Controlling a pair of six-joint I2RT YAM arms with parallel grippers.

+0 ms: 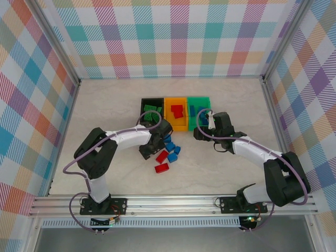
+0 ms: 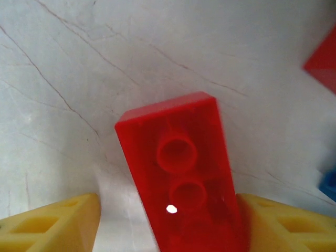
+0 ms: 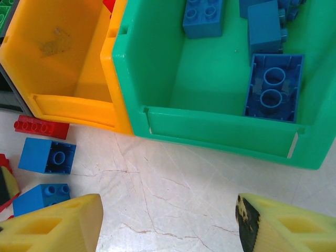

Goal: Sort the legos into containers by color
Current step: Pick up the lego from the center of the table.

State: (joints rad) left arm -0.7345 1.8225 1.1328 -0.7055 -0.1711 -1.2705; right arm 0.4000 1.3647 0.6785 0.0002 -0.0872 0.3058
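A red lego point(image 2: 176, 168) lies underside up on the table between the yellow fingers of my left gripper point(image 2: 168, 210). The right finger touches it, and a gap remains at the left finger point(image 2: 58, 223), so the jaws are open around it. In the top view the left gripper point(image 1: 151, 150) is low over the loose pile of red legos point(image 1: 161, 168) and blue legos point(image 1: 172, 148). My right gripper point(image 3: 169, 210) is open over bare table just in front of the green container point(image 3: 210, 128), which holds blue legos point(image 3: 273, 86). The orange container point(image 1: 168, 113) holds red ones; the black container point(image 1: 144, 105) holds green ones.
Two blue bricks point(image 3: 47, 156) and a red brick point(image 3: 41, 127) lie in front of the orange bin point(image 3: 68, 102). Another red piece point(image 2: 323, 63) and a blue one point(image 2: 329, 184) lie close to the right of the left gripper. Checked walls enclose the table.
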